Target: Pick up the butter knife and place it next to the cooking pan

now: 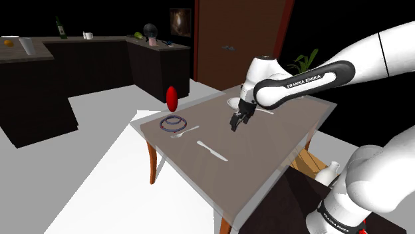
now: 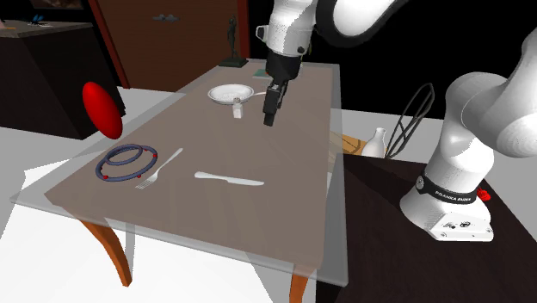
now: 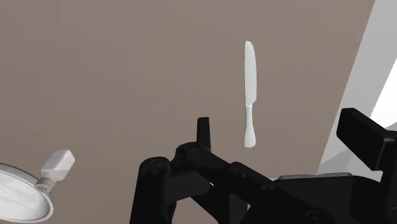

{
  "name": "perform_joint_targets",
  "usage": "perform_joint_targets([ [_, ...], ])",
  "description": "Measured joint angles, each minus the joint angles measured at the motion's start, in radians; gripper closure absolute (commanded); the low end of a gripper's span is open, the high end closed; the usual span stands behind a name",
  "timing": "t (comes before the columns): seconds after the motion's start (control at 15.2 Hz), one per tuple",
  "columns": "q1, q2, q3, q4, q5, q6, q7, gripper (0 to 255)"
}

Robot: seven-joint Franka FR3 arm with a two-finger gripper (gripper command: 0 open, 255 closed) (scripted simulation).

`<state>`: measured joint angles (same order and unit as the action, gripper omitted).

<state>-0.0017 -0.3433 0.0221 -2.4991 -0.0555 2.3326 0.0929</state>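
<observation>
The butter knife (image 1: 213, 150) (image 2: 228, 179) (image 3: 250, 92) is plain white and lies flat on the brown glass-topped table (image 1: 266, 153) (image 2: 284, 215), near its front part. The cooking pan (image 1: 232, 103) (image 2: 231, 93) (image 3: 19, 200) is white and shallow, with a short handle, and sits toward the table's far end. My black gripper (image 1: 236, 123) (image 2: 269, 116) (image 3: 283, 130) hangs above the table between pan and knife, closer to the pan. Its fingers stand apart, open, with nothing between them. The knife lies ahead of the fingertips, untouched.
A white fork (image 1: 184, 132) (image 2: 160, 168) and a dark ring-shaped trivet (image 1: 173, 122) (image 2: 127, 161) lie beside the knife. A red oval object (image 1: 171, 98) (image 2: 101, 108) shows past the table edge. A white bottle (image 2: 376, 142) stands by the stand.
</observation>
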Motion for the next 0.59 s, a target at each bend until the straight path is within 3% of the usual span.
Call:
perform_joint_targets([
  [0.59, -0.005, 0.35, 0.026, 0.108, -0.05, 0.249, 0.096, 0],
])
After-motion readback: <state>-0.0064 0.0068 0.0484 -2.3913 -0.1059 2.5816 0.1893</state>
